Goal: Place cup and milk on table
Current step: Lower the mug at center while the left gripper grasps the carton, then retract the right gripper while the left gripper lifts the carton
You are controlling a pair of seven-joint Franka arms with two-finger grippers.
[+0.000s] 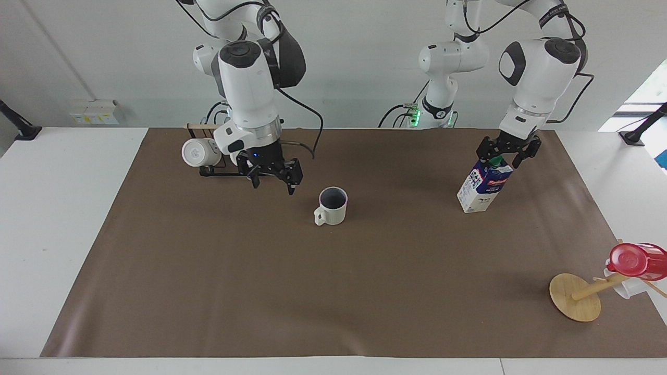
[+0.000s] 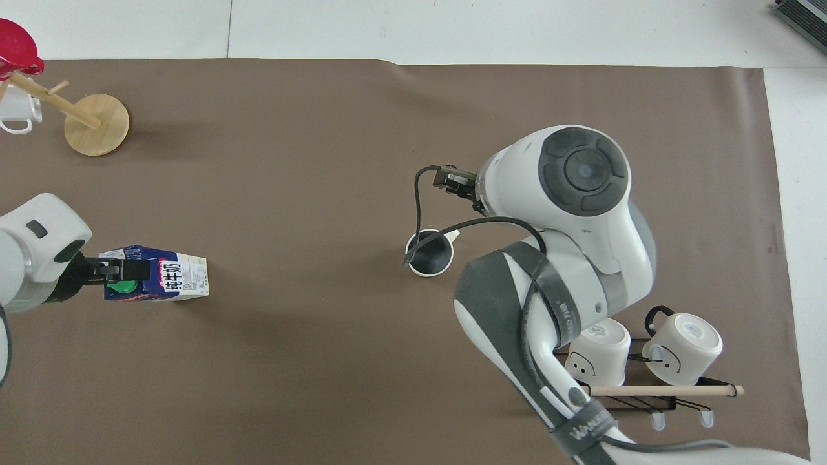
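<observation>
The cream-white cup with a dark inside stands upright on the brown sheet of the table, handle away from the robots. It also shows in the overhead view. My right gripper is open and empty, raised over the sheet between the cup and the mug rack; in the overhead view its own arm hides it. The milk stands upright toward the left arm's end and shows in the overhead view. My left gripper is open, its fingers straddling the green cap.
A black wire rack with two white mugs stands near the right arm's base. A wooden stand with a red mug and a white mug stands upright at the left arm's end, farther from the robots.
</observation>
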